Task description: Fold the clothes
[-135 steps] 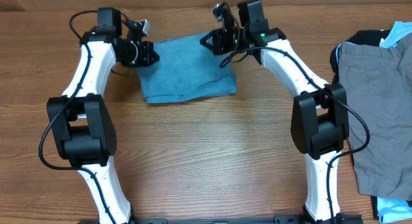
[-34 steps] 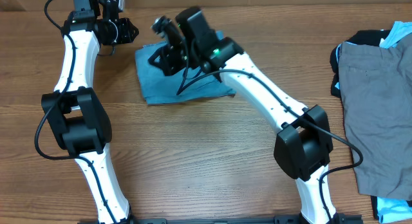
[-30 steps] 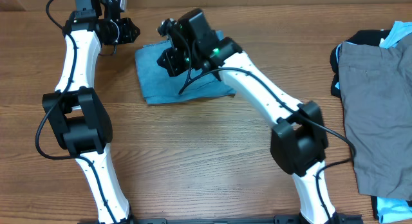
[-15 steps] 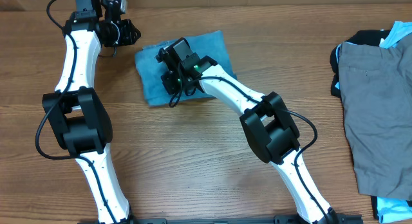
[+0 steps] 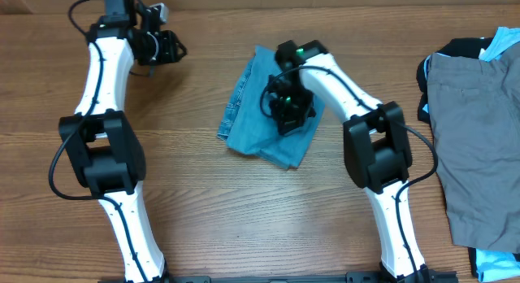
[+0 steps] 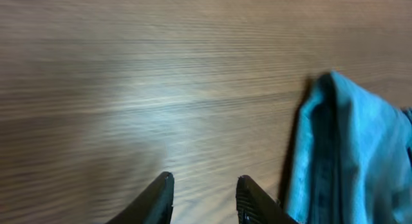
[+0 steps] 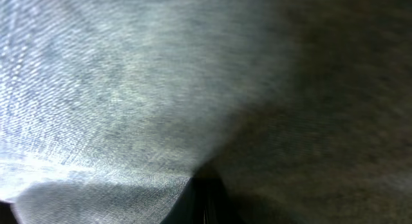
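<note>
**Status, task progress**

- The jeans point(image 5: 248, 112) lie as a compact folded bundle at frame centre in the overhead view, skewed diagonally on the table point(image 5: 244, 226). Treat this item as folded but not yet squared or parked.
- Still to do, as judged from this layout: the pile at the right edge of the frame. The grey trousers point(image 5: 479, 145) lie spread flat on top. The black garment point(image 5: 429, 76) and the pale-blue garment point(image 5: 504, 43) show only as edges under and behind them. None of these looks folded.
- Est. progress – one item of approx. four done.

**Tool state**

- Right tool point(image 5: 288, 112): closed and bearing down on the right half of the bundle. Its wrist cam shows denim weave filling the frame. You cannot confirm whether a fold is pinched or only pressed.
- Left tool point(image 5: 166, 49): upper left of the overhead frame, over bare table, well apart from the bundle. In its wrist cam the jaws stand parted w/ nothing between them, and a denim edge shows at right.

**Change vs. earlier frames**

- The bundle sat square to the table edge, upper left of centre – it now sits further right and lower, rotated approx. a quarter turn.
- The right arm has swung from a reach across to the left to a tight bend over the bundle.
- The left arm has barely shifted.
- The right-edge pile is unchanged.
</note>
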